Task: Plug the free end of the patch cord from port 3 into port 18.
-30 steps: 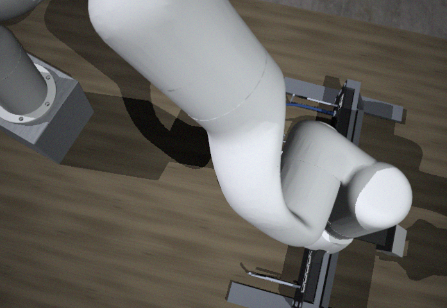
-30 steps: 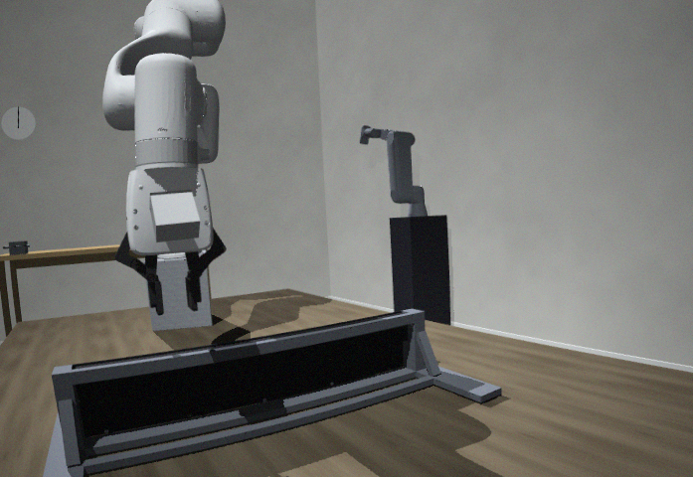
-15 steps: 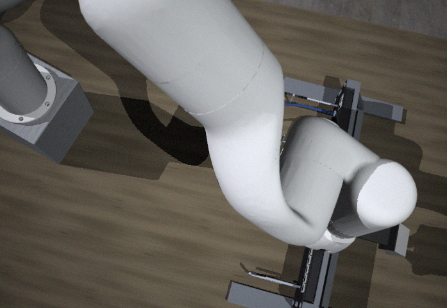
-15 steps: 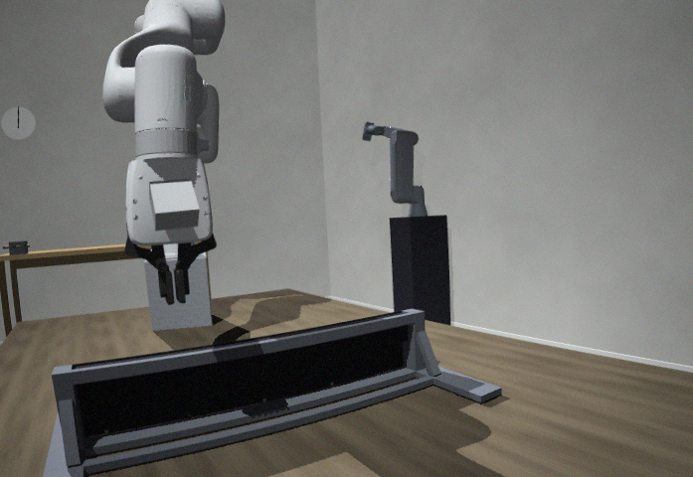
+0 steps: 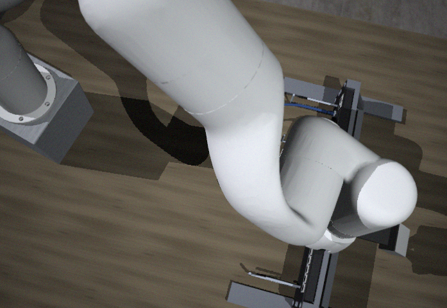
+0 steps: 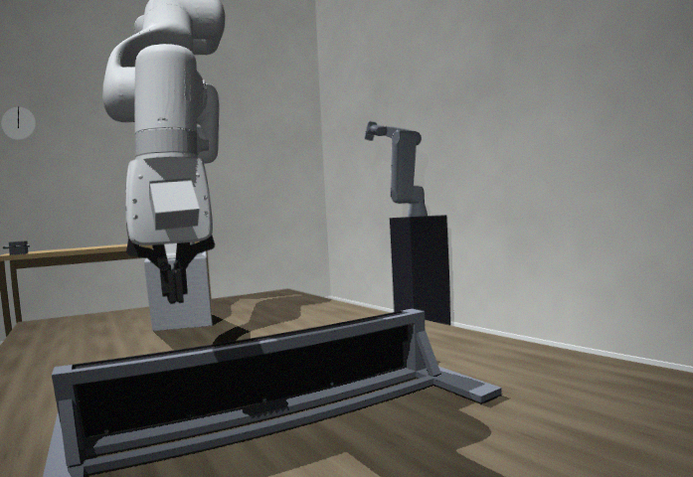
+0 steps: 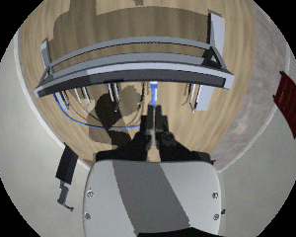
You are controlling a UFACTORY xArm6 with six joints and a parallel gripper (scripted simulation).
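Jaws (image 6: 175,299) closed together, nothing seen between them, raised above counter (image 5: 104,217) (image 6: 584,404) (image 7: 239,59) on port side of rack (image 5: 356,95) (image 6: 234,350) (image 7: 138,68). Blue patch cord (image 5: 309,106) (image 7: 89,124) loops from rack's one end, passes behind jaws in wrist view. Its blue plug (image 7: 153,87) sits at rack's port face; port number and latching cannot be told. Pale cables (image 5: 274,279) (image 7: 114,95) stick out beside it. Rack upright on counter.
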